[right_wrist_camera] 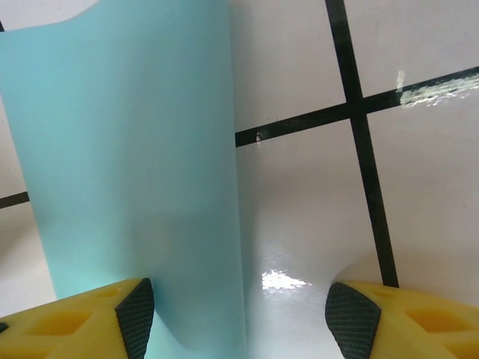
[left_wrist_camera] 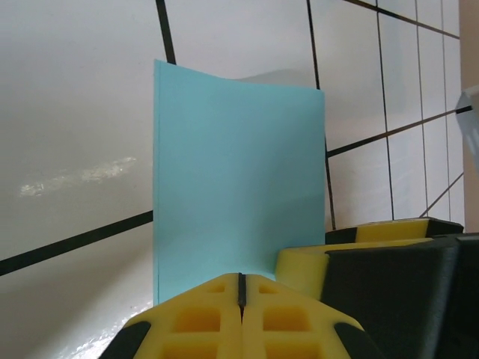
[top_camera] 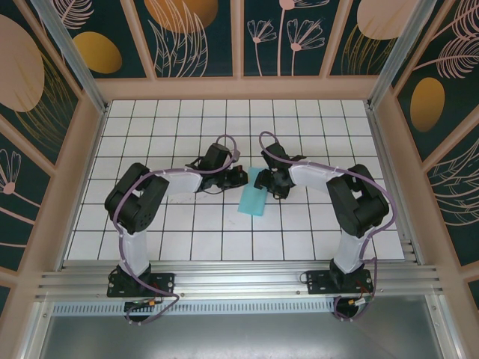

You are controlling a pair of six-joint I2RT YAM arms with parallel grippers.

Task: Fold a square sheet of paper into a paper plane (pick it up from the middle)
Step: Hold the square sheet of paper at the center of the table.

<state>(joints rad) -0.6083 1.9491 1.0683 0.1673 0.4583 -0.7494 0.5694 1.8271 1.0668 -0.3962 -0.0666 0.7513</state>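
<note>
- Early folding step in hand, to judge by the sheet of paper (top_camera: 252, 196): no plane shape yet, only a narrow pale blue strip from above, apparently doubled over or curled along its length.
- Paper placed at the middle of the table (top_camera: 150, 149), running far to near, its far end between the tips of the two pincers and its near end lying free on the tiles.
- Left pincer (left_wrist_camera: 241, 299): pressed fully together, yellow fingertips meeting with no gap. Seemingly nipping one edge of the paper, with the sheet rising straight out from the tips and bowing a little at its far edge. Hard to confirm the bite itself, the edge being hidden behind the tips.
- Right pincer (right_wrist_camera: 232, 318): spread wide, pinching nothing. Paper lying in the gap, up against the finger (right_wrist_camera: 82, 321) on the left of that view, with bare tile between the sheet and the other finger.
- Next move, as a guess: keep the left pinch firm, then close the right pincer on the paper or press along the bend to set a crease.
- Calls for low tips, square alignment of the edges and a light squeeze, thin paper being quick to slip or crumple.
</note>
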